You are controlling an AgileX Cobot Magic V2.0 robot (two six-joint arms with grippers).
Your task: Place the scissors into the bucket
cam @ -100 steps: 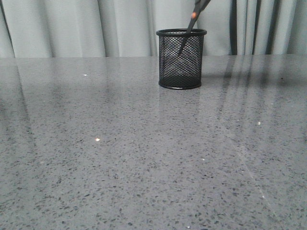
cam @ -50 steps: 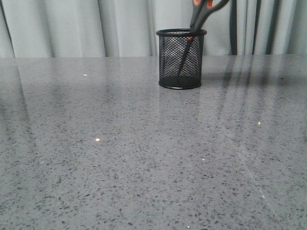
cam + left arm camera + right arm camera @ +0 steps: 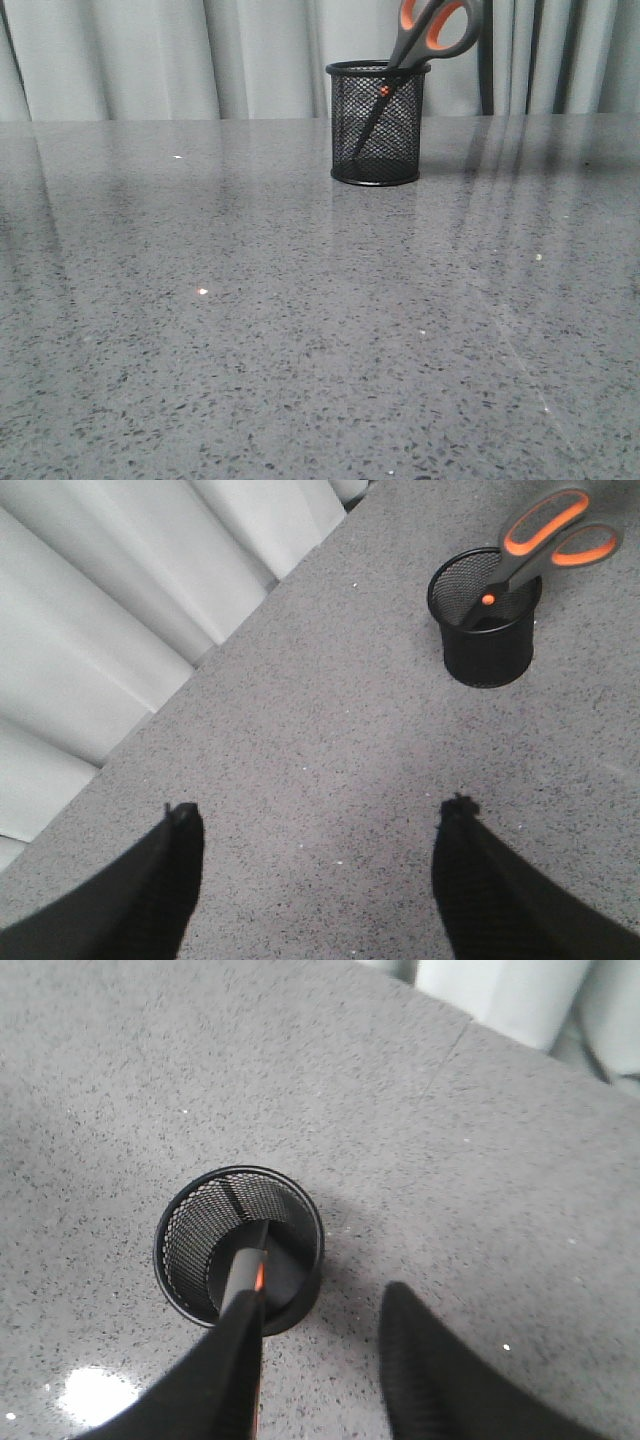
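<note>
Front view: the bucket (image 3: 378, 123) stands upright on the grey speckled counter (image 3: 300, 300), close to its far edge and a little right of centre, before pale curtains (image 3: 150, 60). The scissors (image 3: 420, 45) sit inside it, blades down against the mesh, leaning right so the orange-lined handles rise above the rim. Neither arm appears here.

Left wrist view: the left claw (image 3: 315, 825) hangs above bare counter, its two dark fingers (image 3: 165, 880) spread wide with nothing between them. The bucket (image 3: 487, 630) stands well apart from it, near the far edge, the scissors' (image 3: 540, 545) handles jutting past its rim.

Right wrist view: the right claw (image 3: 320, 1360) hovers directly over the bucket (image 3: 238, 1250), looking down into its mouth. Its fingers (image 3: 440, 1380) stand parted; the scissors (image 3: 245, 1270) rise out of the bucket next to one finger, but whether that finger touches the handles cannot be told.
</note>
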